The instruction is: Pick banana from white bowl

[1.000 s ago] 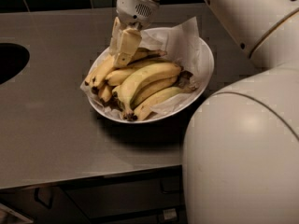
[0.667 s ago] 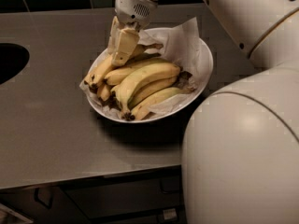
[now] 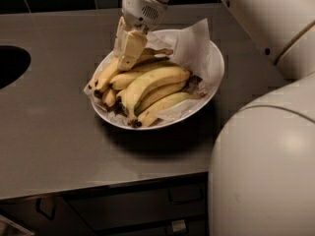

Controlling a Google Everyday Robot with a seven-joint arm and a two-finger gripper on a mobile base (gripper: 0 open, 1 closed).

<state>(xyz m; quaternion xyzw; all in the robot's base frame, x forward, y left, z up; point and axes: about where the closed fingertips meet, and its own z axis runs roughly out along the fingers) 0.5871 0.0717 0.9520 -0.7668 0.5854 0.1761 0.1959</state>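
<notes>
Banana (image 3: 106, 75) lies back-left in white bowl (image 3: 217, 77) on table (image 3: 54, 132); end effector (image 3: 127, 58) sits over its middle, can't tell whether it grips.

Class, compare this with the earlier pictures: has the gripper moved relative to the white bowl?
No. The gripper sits at the same spot over the left rear of the white bowl, no nearer its right rim than before.
</notes>
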